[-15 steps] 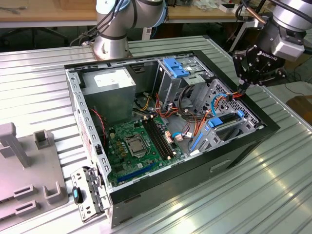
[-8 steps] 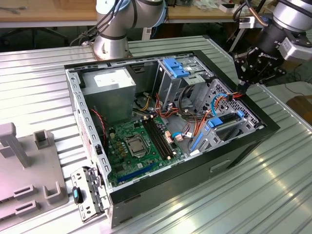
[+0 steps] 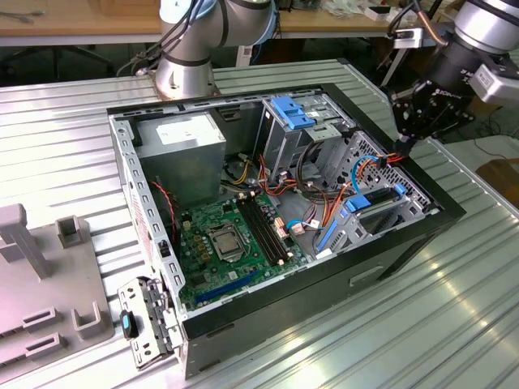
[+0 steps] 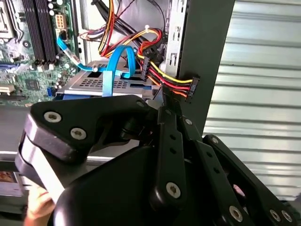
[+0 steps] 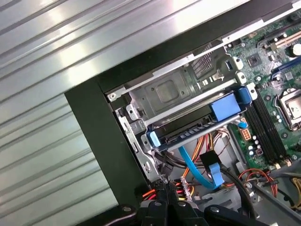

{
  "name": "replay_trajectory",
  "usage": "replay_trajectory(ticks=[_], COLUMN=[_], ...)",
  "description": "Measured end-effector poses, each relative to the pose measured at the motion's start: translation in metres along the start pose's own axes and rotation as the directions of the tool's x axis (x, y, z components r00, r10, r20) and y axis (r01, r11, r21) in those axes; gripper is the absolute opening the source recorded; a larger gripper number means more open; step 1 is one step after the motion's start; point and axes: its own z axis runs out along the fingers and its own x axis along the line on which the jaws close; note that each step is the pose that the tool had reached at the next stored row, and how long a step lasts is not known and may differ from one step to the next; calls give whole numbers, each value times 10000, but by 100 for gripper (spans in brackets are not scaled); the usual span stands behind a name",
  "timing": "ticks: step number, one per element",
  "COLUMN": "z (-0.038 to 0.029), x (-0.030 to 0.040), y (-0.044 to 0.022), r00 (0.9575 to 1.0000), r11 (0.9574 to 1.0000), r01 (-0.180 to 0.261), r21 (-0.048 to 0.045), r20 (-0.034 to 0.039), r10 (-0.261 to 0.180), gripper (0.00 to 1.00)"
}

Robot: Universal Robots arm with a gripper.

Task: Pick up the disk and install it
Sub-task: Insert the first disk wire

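One ribbed metal desk (image 3: 454, 324) carries one open computer case (image 3: 381, 271). My one arm (image 3: 486, 36) comes in at 2 o'clock in the exterior view, with the gripper (image 3: 402, 149) tilted down at the case's rim. Its tips are together at a red-and-yellow cable (image 4: 181, 87); I cannot tell whether they pinch it. One disk (image 5: 193, 125) in its blue frame sits in the drive cage (image 5: 164, 92) inside the case, near the gripper.

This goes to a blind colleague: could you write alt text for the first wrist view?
The disk, in its blue carrier, sits in the metal drive cage at a corner of an open black computer case. The gripper is at a bundle of red, yellow and orange wires, beside a blue cable; a green motherboard lies beyond.
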Motion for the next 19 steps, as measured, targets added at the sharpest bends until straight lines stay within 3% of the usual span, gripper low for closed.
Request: replay_trajectory(ticks=[2, 6, 9, 12, 15, 16, 17, 19], z=[0, 0, 1, 1, 4, 8, 12, 28], x=[8, 13, 13, 14, 12, 14, 16, 27], y=[-4, -7, -6, -7, -6, -7, -7, -12], r00=[9998, 9988, 9983, 9958, 9869, 9813, 9790, 9759], r11=[9998, 9982, 9971, 9946, 9855, 9798, 9775, 9743], r01=[196, 477, 573, 898, 1607, 1923, 2036, 2178], r21=[37, 373, 500, 526, 541, 549, 556, 577], r20=[21, 75, -174, -210, -206, -209, -233, -295], r10=[-196, -480, -565, -888, -1598, -1914, -2026, -2164], gripper=[11, 11, 11, 11, 11, 17, 24, 25])
